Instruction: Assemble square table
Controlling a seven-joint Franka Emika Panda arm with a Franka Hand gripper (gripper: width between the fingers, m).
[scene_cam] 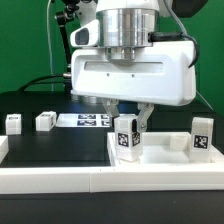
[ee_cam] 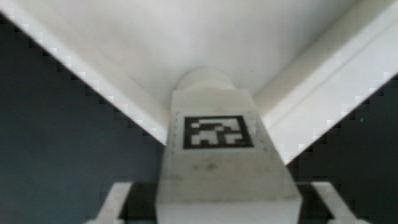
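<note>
The square tabletop [scene_cam: 165, 152] lies flat at the near side of the black counter [scene_cam: 55, 150], toward the exterior view's right, just behind a long white border rail [scene_cam: 60, 182]. An upright leg [scene_cam: 127, 140] stands on the tabletop near its left edge, with its tag facing the exterior camera. The wrist view looks along this leg [ee_cam: 217, 140], and white surfaces run off diagonally behind it.

The end effector [scene_cam: 128, 128] hangs straight down over the leg, with one of its fingers [ee_cam: 118, 203] on each side. The pads press on the leg.

A second leg [scene_cam: 201, 136] stands upright farther to the right, near the tabletop's right edge. Two small legs [scene_cam: 13, 123] [scene_cam: 45, 120] sit apart from each other on the counter at the far left. The marker board [scene_cam: 90, 120] lies flat on the counter between these two and the end effector.
</note>
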